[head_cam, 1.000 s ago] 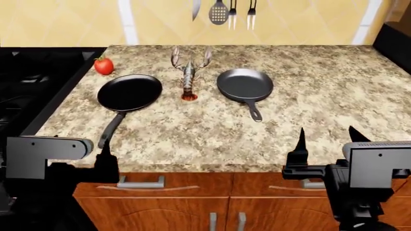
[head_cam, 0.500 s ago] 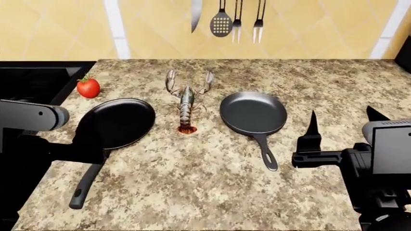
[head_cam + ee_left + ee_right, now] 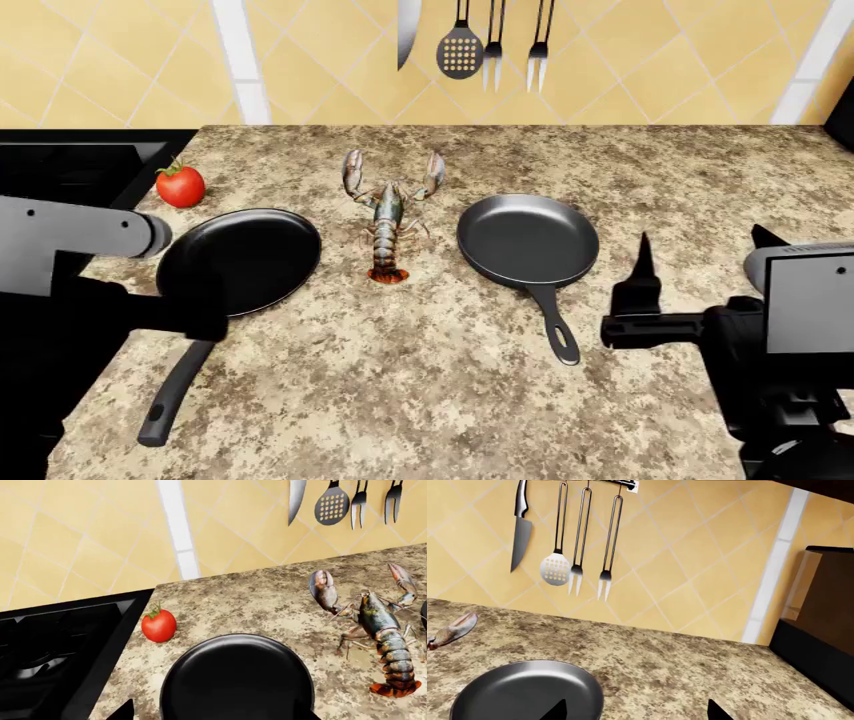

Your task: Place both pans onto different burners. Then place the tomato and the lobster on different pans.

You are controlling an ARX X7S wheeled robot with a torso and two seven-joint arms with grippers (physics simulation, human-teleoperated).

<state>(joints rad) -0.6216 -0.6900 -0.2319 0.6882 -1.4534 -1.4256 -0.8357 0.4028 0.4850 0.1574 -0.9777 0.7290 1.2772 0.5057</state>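
— Where are your claws?

— My left claw [image 3: 200, 318] hangs over the near rim of the matte black pan [image 3: 243, 260], where the handle begins. Its dark tips show either side of that pan from the wrist, spread and holding nothing. My right claw [image 3: 701, 255] is released too, two prongs wide apart, above the tabletop [image 3: 441, 390] just right of the grey pan's handle.

— And the pans?

— Both on the tabletop. The black one sits left, its handle running toward me. The grey pan [image 3: 529, 238] sits right of centre, handle pointing near and slightly right.

— The food?

— The lobster [image 3: 388, 215] lies between the two pans, claws toward the wall, orange tail tip toward me, touching neither. The tomato [image 3: 180, 186] stands far-left, just beside the edge of the stove [image 3: 53, 650] and a little beyond the black pan.

— Anything else?

— A knife [image 3: 520, 527], slotted spatula [image 3: 555, 567] and two forks [image 3: 590, 582] hang on the tiled wall.
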